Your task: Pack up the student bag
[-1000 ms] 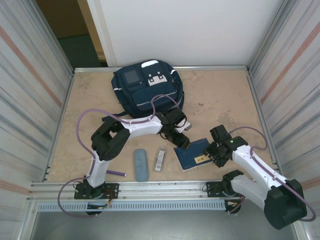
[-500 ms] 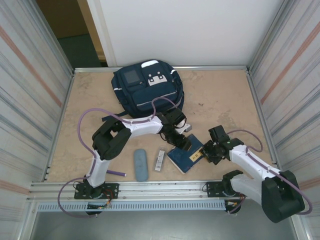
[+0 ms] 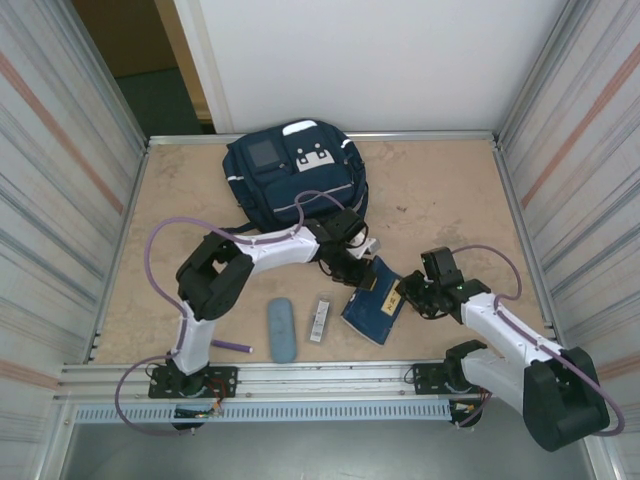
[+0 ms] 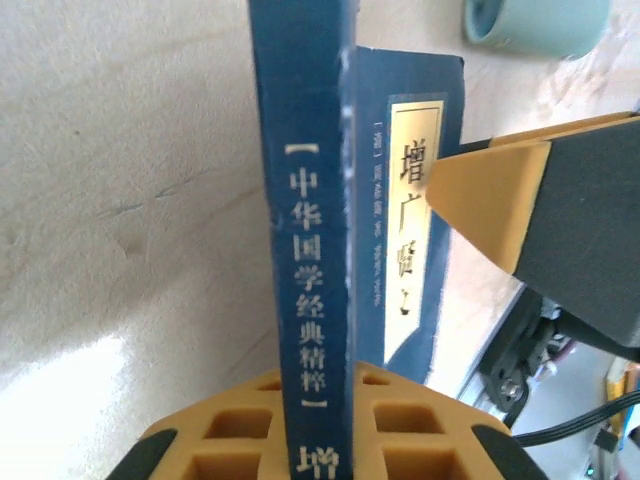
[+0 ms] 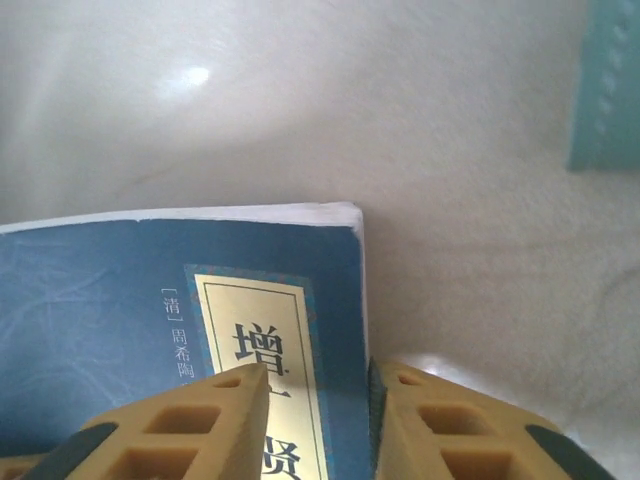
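Bag: the navy bag (image 3: pixel 295 178) lies flat at the far middle of the bench (image 3: pixel 450 190), front upward, with its grey patch and white-marked pockets facing the top camera and dark straps trailing toward the near side.
Bag opening: cannot tell whether any zip is undone.
Left arm: reaches in from the near left, and its purple cable (image 3: pixel 318 203) arcs over the bag's near edge.
Left end effector: (image 3: pixel 361 279) sits just near-right of the bag and apart from it. It is clamped narrow on the book. In the wrist view the spine runs up between its two yellow pads (image 4: pixel 230 450).
Book: a dark blue book (image 3: pixel 372 312) with a gold title label, between the two end effectors. It is tipped up on an edge rather than lying flat, spine toward the left wrist camera.
Right end effector: (image 3: pixel 404 296) is at the book's right side. Its jaws stand partly apart, with the book's corner edge in the gap. One fingertip (image 4: pixel 470 185) touches the gold label, and the other sits beyond the cover's edge, over the bench. It does not pinch the book.
Case: a pale blue-grey oblong case (image 3: pixel 282 329) lies on the bench left of the book, near the front rail.
Strip: a small grey-and-white strip (image 3: pixel 319 318) lies between case and book, touching neither.
Walls: ribbed metal panels (image 3: pixel 60 180) close in the bench at left and right.
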`<state>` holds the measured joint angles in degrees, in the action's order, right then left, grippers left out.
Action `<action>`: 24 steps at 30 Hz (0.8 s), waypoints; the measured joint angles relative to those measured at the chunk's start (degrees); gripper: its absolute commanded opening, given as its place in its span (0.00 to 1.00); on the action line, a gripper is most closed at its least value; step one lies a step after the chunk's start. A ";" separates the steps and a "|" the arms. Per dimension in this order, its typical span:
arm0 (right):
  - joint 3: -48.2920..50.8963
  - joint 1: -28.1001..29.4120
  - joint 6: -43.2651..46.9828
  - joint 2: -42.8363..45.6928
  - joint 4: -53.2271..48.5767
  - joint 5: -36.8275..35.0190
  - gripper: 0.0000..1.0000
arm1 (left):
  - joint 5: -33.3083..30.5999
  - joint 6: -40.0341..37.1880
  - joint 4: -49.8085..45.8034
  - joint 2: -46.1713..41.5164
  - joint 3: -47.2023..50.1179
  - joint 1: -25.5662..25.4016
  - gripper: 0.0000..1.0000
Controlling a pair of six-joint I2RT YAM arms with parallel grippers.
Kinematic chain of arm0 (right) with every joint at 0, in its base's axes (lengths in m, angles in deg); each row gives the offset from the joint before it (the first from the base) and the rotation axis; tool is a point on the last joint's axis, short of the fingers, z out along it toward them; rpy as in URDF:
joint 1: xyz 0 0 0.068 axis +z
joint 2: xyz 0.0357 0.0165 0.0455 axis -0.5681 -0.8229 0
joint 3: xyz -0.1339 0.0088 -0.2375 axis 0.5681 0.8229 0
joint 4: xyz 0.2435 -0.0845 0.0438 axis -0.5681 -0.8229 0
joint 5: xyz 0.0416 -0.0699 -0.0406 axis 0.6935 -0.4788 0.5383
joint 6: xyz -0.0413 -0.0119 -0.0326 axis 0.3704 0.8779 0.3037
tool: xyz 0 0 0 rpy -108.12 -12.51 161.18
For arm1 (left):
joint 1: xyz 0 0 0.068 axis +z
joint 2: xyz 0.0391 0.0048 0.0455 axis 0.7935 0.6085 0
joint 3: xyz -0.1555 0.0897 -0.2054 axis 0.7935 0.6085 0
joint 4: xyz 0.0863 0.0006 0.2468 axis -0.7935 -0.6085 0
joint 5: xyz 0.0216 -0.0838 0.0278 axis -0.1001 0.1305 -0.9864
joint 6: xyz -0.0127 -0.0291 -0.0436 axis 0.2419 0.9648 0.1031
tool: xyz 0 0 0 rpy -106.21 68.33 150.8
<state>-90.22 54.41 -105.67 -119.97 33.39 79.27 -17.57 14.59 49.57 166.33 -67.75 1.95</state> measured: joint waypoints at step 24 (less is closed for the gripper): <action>-13.29 7.61 -28.94 -2.54 10.47 16.72 0.99 | -21.73 38.60 27.43 -31.28 22.01 9.49 0.00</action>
<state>-103.51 62.02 -134.61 -122.50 43.86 95.99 -39.30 53.19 77.00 135.05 -45.74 11.44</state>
